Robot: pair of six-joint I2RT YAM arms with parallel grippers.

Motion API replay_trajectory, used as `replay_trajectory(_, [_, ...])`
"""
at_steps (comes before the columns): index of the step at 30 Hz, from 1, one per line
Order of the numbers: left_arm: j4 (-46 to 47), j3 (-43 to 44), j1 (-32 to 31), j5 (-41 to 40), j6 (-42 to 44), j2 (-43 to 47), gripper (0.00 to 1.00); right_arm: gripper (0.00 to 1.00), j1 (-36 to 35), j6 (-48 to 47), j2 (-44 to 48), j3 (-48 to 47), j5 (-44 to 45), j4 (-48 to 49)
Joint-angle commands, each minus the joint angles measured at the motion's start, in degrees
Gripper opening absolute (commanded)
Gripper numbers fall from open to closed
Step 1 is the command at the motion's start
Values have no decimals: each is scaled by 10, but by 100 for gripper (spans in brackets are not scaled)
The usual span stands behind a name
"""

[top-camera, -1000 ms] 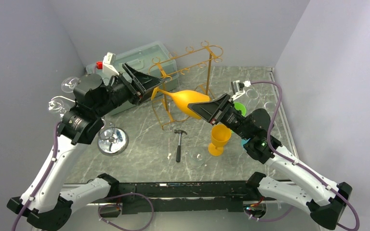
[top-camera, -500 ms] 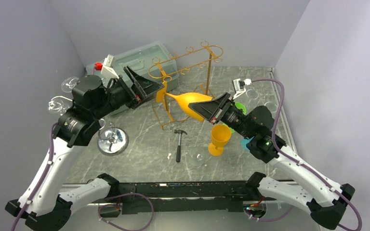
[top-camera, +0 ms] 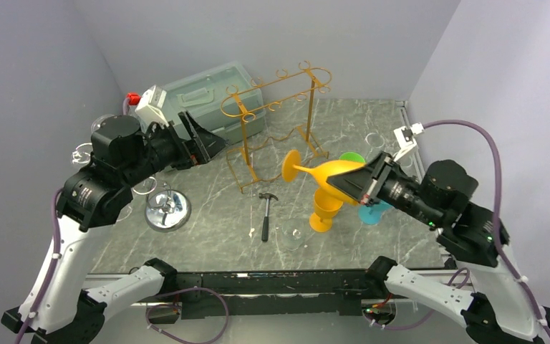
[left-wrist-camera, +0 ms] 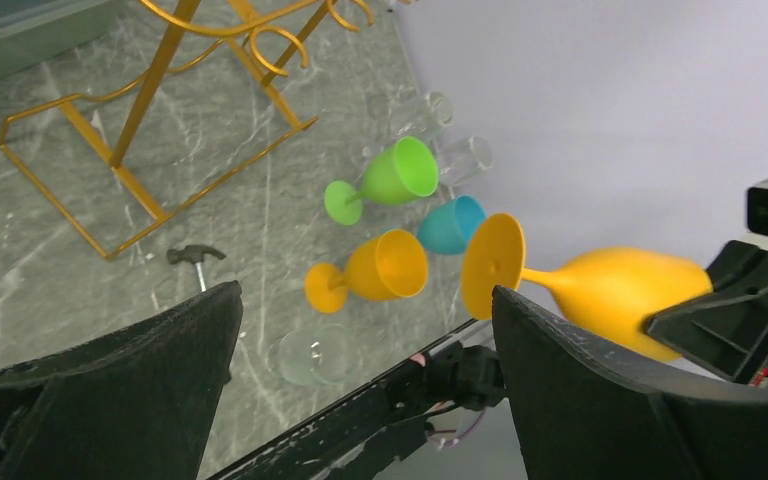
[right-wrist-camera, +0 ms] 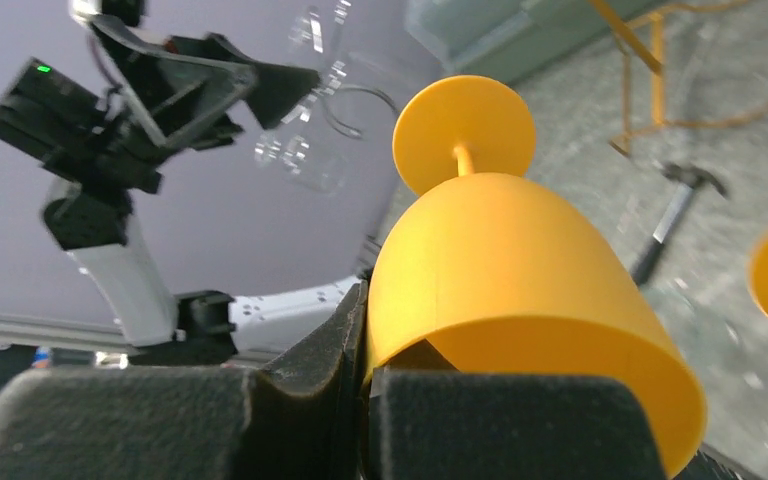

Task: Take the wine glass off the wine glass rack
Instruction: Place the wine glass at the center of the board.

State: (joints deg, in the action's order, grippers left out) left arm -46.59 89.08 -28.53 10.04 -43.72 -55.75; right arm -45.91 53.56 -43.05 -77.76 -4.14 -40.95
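The right gripper [top-camera: 359,185] is clenched on the bowl rim of the orange wine glass [top-camera: 327,174], which juts ahead of its fingertips, foot outermost, off the rack [top-camera: 308,115]. Likely light, stiff, slick plastic; the bowl wall suits gripping. The left gripper [top-camera: 204,140] gapes empty.

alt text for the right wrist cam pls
The right gripper pinches the rim of an orange wine glass, held sideways with its foot pointing away. Behind it are the open left gripper and, at right, a hammer and the gold rack on the marble table.
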Motion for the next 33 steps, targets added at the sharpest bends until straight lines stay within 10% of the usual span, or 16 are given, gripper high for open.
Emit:
replay_trajectory(1, [-24, 18, 0, -2, 60, -7, 99, 0, 1, -19, -6, -64, 52, -259])
replay_trajectory(12, [-24, 28, 0, 6, 90, -25, 100, 0, 1, -12, -25, -32, 88, -450])
replay_trajectory(33, [-38, 28, 0, -18, 104, -14, 100, 0, 2, -18, -120, 193, 163, -306])
